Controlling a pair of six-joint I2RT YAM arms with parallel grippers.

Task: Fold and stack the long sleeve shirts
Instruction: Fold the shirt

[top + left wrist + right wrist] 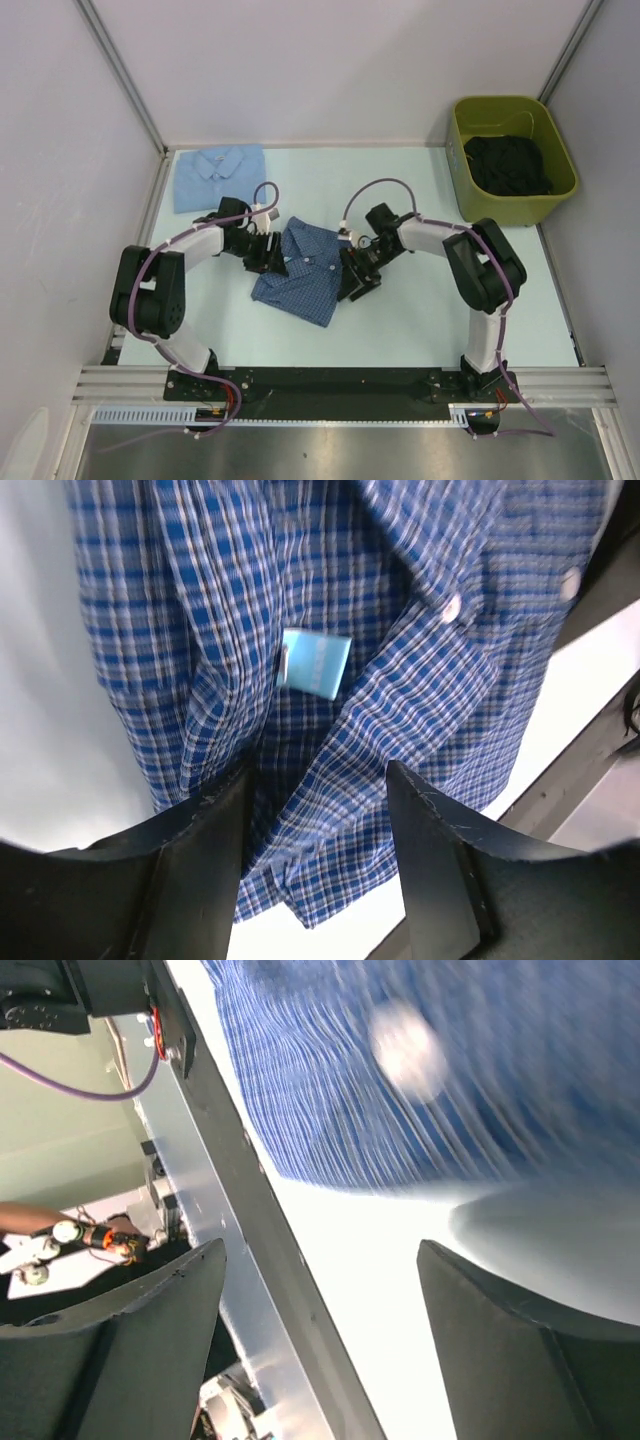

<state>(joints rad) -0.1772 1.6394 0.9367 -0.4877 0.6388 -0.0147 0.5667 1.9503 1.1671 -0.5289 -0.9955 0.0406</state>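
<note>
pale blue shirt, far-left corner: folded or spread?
Folded. The pale blue shirt lies as a compact rectangle, collar on top, with no sleeves sticking out in the top view.

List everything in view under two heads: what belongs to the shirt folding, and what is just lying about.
Job in hand: checked blue shirt; pale blue shirt.
Lying about: green bin; black cloth inside it.

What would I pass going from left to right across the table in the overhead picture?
pale blue shirt → left gripper → blue checked shirt → right gripper → green bin holding dark clothes
</note>
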